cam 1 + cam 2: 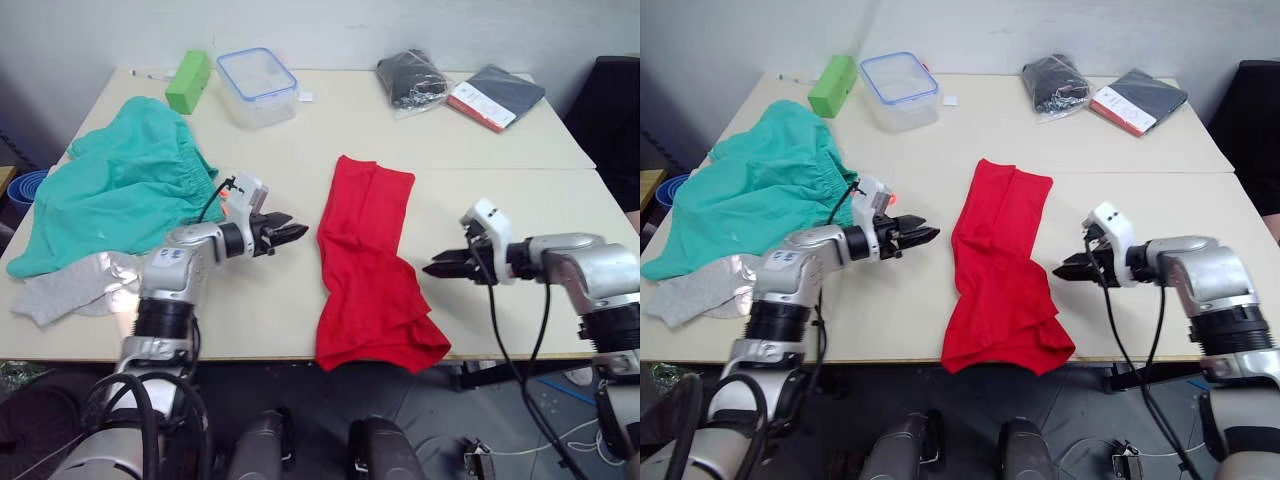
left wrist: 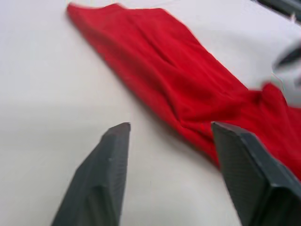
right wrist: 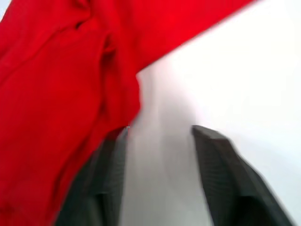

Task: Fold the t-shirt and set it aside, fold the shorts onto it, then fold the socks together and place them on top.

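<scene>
The red t-shirt (image 1: 370, 260) lies folded into a long strip down the table's middle, its near end hanging over the front edge. My left gripper (image 1: 298, 233) hovers just left of it, open and empty, fingers pointing at the cloth (image 2: 188, 89). On the strip's other side my right gripper (image 1: 436, 268) is open too, its tips close to the shirt's edge (image 3: 70, 94). The teal shorts (image 1: 120, 190) lie spread at the far left. The grey socks (image 1: 70, 285) rest by the shorts' near edge.
A green block (image 1: 189, 80) and a clear lidded box (image 1: 257, 85) stand at the back left. A black bagged cloth (image 1: 412, 78) and a dark booklet (image 1: 497, 96) lie at the back right. A blue tub (image 1: 25, 187) sits off the table's left side.
</scene>
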You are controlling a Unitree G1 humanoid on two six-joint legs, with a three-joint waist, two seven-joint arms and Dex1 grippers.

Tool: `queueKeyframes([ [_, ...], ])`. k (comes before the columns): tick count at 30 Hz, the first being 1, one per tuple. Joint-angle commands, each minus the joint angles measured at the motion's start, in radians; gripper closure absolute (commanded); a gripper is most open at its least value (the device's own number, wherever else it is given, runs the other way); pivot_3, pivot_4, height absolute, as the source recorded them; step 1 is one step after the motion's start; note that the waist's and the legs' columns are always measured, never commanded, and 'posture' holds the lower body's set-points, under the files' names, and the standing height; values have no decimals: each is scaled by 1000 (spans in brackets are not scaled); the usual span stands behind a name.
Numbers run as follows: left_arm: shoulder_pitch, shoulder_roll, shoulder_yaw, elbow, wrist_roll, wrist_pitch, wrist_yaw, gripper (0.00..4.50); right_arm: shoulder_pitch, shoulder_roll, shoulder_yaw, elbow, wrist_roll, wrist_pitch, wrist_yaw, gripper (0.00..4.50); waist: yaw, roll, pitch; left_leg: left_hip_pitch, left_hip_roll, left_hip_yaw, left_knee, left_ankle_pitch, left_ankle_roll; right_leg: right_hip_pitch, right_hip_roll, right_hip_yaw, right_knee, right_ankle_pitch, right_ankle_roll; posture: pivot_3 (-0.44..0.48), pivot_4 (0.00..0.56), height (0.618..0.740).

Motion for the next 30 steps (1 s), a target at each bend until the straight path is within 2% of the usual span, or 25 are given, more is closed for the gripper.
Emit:
queueKeyframes([
  [1,51,107,-107,-78,105,-358,-172,416,86,-59,-25,-50,-90,-339,63,802,1,0,0,1,0,0,0,0,0,0,0,0,0,0,0,0,150,740],
  [2,65,139,-136,-71,138,-485,-209,157,116,-69,-28,-45,-119,-461,72,470,0,0,0,1,0,1,-1,0,0,0,0,0,0,0,0,0,150,740],
  [4,73,184,-189,-38,196,-732,-262,21,182,-88,-19,-10,-193,-826,103,441,1,0,0,2,0,3,-2,0,-1,1,0,1,-2,0,0,0,150,740],
  [7,49,183,-226,31,237,-955,-276,21,214,-98,19,95,-272,-1302,151,441,0,1,0,2,0,3,-1,0,0,1,0,1,-2,0,1,0,150,740],
  [9,32,171,-253,81,262,-1080,-280,21,203,-90,44,167,-294,-1488,170,441,-2,1,0,3,0,3,-1,0,1,3,0,1,-2,1,1,0,150,740],
  [11,16,146,-277,130,279,-1171,-272,21,177,-72,69,203,-292,-1589,176,441,-4,1,0,4,0,2,0,0,1,4,-1,0,-2,1,1,0,150,740],
  [16,-25,84,-320,202,308,-1297,-251,21,157,-44,145,251,-307,-1742,164,441,-7,1,1,5,1,0,4,-1,2,7,-1,-2,-1,1,1,0,150,740],
  [22,-43,51,-357,249,322,-1349,-252,21,144,30,173,230,-332,-1703,98,441,-9,1,1,12,2,-3,7,-2,2,16,-2,-3,-1,0,1,0,150,740],
  [24,-37,47,-363,251,311,-1342,-258,397,146,45,178,218,-327,-1667,86,441,-9,1,1,17,3,-3,7,-4,2,21,-3,-3,-2,0,1,0,150,740],
  [26,-28,45,-369,248,299,-1329,-266,797,152,54,182,206,-314,-1633,82,802,-9,1,1,21,5,-3,7,-7,2,26,-3,-3,-5,0,0,0,150,740],
  [28,-22,46,-371,244,292,-1319,-270,1477,160,56,183,194,-302,-1607,82,1377,-9,1,1,20,6,-4,8,-9,2,26,-3,-3,-5,0,0,0,150,740],
  [30,-17,49,-373,241,291,-1310,-272,2208,172,57,179,174,-274,-1552,87,2174,-9,1,1,20,6,-4,8,-9,2,26,-3,-3,-5,0,0,0,150,740],
])
